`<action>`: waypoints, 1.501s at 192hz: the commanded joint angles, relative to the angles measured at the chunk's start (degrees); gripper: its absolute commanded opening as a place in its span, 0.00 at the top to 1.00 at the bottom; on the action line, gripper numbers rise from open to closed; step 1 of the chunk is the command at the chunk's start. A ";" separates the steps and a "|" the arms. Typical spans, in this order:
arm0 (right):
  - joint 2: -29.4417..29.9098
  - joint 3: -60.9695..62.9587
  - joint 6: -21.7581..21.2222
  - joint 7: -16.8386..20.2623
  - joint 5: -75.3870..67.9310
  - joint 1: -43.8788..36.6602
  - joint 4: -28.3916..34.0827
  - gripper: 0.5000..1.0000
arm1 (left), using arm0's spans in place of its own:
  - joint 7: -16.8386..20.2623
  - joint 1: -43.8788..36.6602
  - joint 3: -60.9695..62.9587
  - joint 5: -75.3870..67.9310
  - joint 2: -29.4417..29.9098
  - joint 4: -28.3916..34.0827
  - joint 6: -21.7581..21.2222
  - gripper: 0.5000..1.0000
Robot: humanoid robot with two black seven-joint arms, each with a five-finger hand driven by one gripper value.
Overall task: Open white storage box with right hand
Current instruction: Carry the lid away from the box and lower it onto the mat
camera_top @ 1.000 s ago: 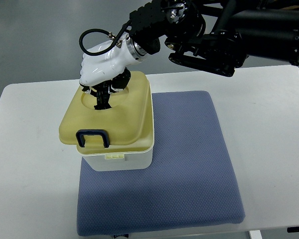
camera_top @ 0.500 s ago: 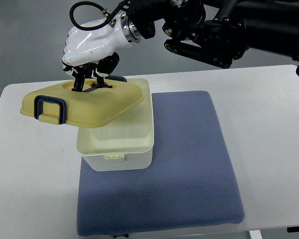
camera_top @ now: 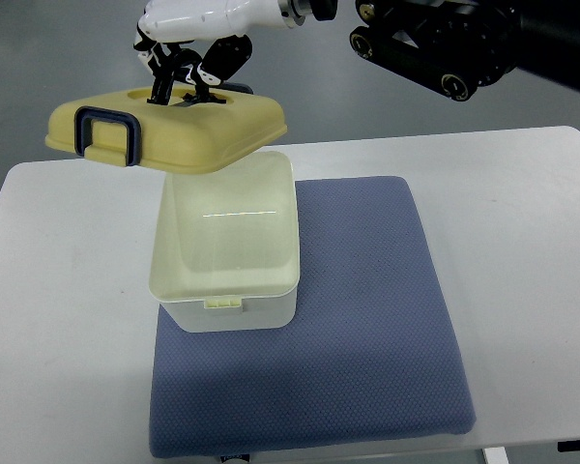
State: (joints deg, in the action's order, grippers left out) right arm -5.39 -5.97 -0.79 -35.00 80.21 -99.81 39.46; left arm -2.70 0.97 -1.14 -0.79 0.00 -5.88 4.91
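Observation:
The white storage box (camera_top: 226, 253) stands open on the blue mat (camera_top: 358, 319), its pale inside showing empty. Its cream lid (camera_top: 169, 132), with a dark blue clasp (camera_top: 107, 133) on the near left edge, hangs in the air above the box's far left side, roughly level. My right hand (camera_top: 188, 68), white with black fingers, reaches in from the top right and is shut on the handle in the lid's recessed top. The left arm does not show.
The mat lies on a white table (camera_top: 522, 242), and the box sits on the mat's far left corner. Grey floor shows beyond the table's far edge. The black right arm (camera_top: 445, 39) crosses the top of the picture.
The lid was already loose over the box one second ago. My right hand has lifted it off, carrying it up and to the left, and it has risen further since half a second ago.

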 commanded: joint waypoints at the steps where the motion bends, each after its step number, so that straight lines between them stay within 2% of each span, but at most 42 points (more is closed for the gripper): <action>1: -1.12 -0.09 -0.17 0.00 -3.22 0.06 -2.37 1.00 | -0.03 -0.01 0.00 0.00 0.00 0.00 0.01 0.00; 52: -4.63 -0.79 -2.81 0.00 -3.66 6.47 -7.82 1.00 | -0.03 -0.01 0.00 0.00 0.00 -0.09 0.01 0.00; 107: -10.25 -0.97 -5.36 0.00 -3.66 13.24 -8.35 1.00 | -0.03 -0.18 0.00 0.00 0.00 -0.27 0.01 0.00; 175: -17.11 -2.72 -10.10 0.00 -2.95 15.61 -8.88 1.00 | -0.03 -0.09 -0.18 0.00 0.00 -0.62 0.10 0.00; 236: -17.64 -5.01 -12.30 0.00 -4.18 21.24 -9.67 1.00 | -0.03 -0.01 -0.18 -0.09 0.00 -0.71 0.10 0.00; 258: -17.64 -4.75 -15.29 3.09 -9.71 22.64 -10.02 1.00 | -0.03 -0.01 -0.18 -0.09 0.00 -0.71 0.10 0.00; 288: -17.55 -5.45 -15.82 7.49 -20.09 23.26 -9.93 1.00 | -0.03 -0.01 -0.09 0.00 0.00 -0.71 0.10 0.00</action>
State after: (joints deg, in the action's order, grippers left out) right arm -23.02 -11.00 -16.26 -30.20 66.33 -76.91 29.48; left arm -2.72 0.96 -1.24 -0.82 0.00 -6.60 5.01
